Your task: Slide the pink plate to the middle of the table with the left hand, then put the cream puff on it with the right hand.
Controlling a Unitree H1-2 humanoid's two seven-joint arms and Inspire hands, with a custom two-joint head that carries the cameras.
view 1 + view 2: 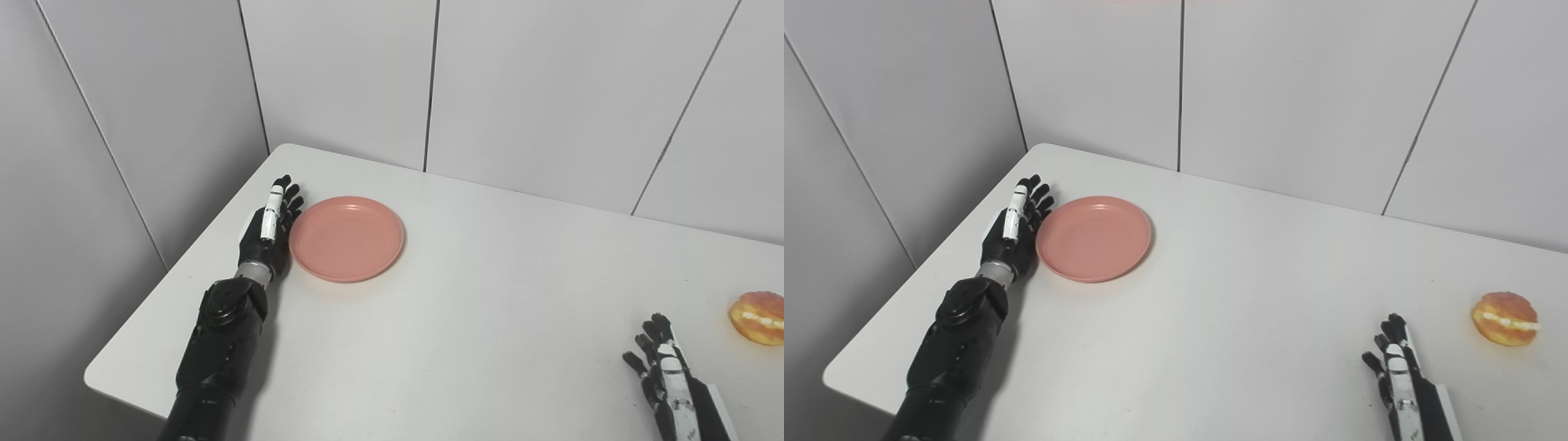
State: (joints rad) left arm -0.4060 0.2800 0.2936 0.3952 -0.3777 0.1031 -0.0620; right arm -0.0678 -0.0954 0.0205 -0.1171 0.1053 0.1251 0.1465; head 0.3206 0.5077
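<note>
The pink plate (pixel 346 237) lies empty on the white table (pixel 465 318), toward the far left corner. My left hand (pixel 269 223) stands on edge right against the plate's left rim, open, fingers straight and pointing away from me. The cream puff (pixel 758 317), golden with a white cream seam, rests near the right edge of the table. My right hand (pixel 664 373) hovers low at the front right, open with fingers spread, a short way left of and nearer than the puff, touching nothing.
Grey wall panels (pixel 520 92) close off the back and left of the table. The table's left edge (pixel 184 263) runs just beside my left arm. Bare white tabletop stretches between the plate and the puff.
</note>
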